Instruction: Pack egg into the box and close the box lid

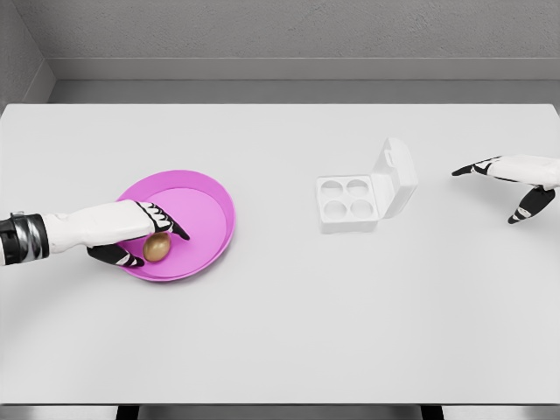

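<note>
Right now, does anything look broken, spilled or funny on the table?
Nothing stands out. The egg sits whole in the pink plate under the left hand. The white egg box stands open, its four cups empty, lid up.

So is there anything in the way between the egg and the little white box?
Nothing visible. The egg sits in the pink plate under the left hand. Only bare table lies between plate and open box, whose four cups are empty. The right hand hovers beyond.
</note>
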You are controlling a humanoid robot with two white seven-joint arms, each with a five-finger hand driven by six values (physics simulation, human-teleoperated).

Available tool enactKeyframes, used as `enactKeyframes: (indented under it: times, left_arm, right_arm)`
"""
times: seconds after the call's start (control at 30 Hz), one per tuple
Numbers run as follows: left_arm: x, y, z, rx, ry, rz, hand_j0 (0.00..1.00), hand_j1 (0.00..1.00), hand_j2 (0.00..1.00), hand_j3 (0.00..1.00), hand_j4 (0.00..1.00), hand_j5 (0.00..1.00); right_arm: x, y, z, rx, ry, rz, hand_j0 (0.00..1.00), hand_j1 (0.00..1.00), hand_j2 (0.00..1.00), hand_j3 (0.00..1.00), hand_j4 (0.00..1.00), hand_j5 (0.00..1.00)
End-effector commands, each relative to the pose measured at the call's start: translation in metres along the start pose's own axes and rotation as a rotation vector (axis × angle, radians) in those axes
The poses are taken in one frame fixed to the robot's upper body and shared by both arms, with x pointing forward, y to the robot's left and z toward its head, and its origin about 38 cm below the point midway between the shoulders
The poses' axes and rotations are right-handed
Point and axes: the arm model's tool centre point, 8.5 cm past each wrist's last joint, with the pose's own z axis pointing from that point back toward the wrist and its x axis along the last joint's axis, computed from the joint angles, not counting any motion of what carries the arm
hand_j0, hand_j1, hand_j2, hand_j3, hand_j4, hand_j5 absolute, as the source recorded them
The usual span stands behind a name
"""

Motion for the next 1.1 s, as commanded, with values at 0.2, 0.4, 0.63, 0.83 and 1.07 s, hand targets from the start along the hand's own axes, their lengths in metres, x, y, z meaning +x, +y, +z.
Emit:
enactKeyframes:
  times: [0.2, 0.4, 0.63, 0.83, 1.07]
  left_arm:
    - [-0.0001, -0.0004, -0.0012, 0.005, -0.002, 0.01, 0.82, 0.82, 0.82, 0.82, 0.82, 0.82]
    - [-0.0006, -0.0012, -0.0018, 0.006, -0.002, 0.015, 0.83, 0.83, 0.83, 0.83, 0.83, 0.83]
    - [-0.0017, -0.0019, -0.0015, 0.006, 0.0, 0.019, 0.83, 0.83, 0.83, 0.83, 0.83, 0.83]
    - [-0.0033, -0.0046, -0.004, 0.008, 0.001, 0.032, 0.82, 0.82, 0.82, 0.82, 0.82, 0.82]
    - [-0.0021, -0.0024, -0.0037, 0.016, -0.005, 0.035, 0.42, 0.42, 0.42, 0.42, 0.42, 0.42]
  right_arm:
    - [-0.0012, -0.0004, 0.0015, -0.004, 0.003, -0.006, 1.0, 1.0, 1.0, 1.0, 1.0, 1.0]
    - [-0.0008, -0.0007, 0.0013, -0.004, 0.002, -0.005, 1.0, 1.0, 1.0, 1.0, 1.0, 1.0]
    - [-0.0026, -0.0006, 0.0031, -0.005, 0.007, -0.007, 1.0, 1.0, 1.0, 1.0, 1.0, 1.0]
    - [-0.0034, -0.0004, 0.004, -0.004, 0.01, -0.007, 1.0, 1.0, 1.0, 1.0, 1.0, 1.0]
    - [-0.0034, -0.0004, 0.004, -0.004, 0.01, -0.007, 1.0, 1.0, 1.0, 1.0, 1.0, 1.0]
